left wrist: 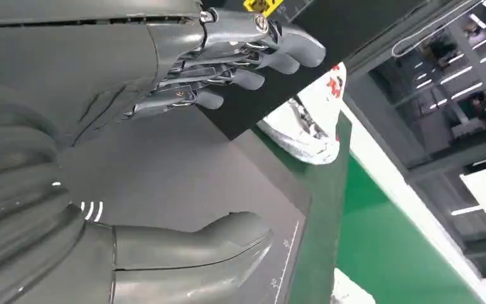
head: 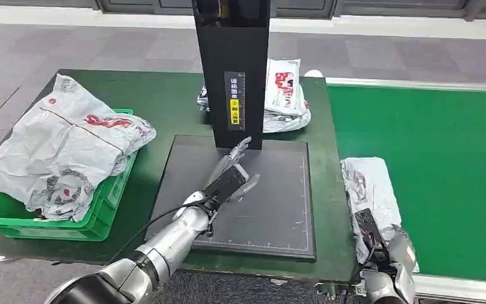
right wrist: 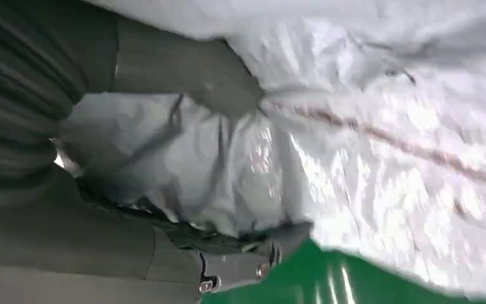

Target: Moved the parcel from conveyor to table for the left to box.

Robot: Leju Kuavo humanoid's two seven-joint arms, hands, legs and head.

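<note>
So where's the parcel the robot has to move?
In the head view the parcel lies on the green conveyor, at the table's right edge, gripped by the right hand.

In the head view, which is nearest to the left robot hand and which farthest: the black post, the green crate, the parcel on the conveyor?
From the left robot hand:
1. Black post, just ahead.
2. Parcel on the conveyor, to the right.
3. Green crate, to the left; close to the parcel's distance, so uncertain.

Left arm reaches forward; left hand [head: 235, 172] empty, fingers [left wrist: 247, 57] spread. Right hand [head: 397, 248] low at near right, thumb [right wrist: 218, 79] and fingers pressed into parcel [head: 370, 190].
</note>
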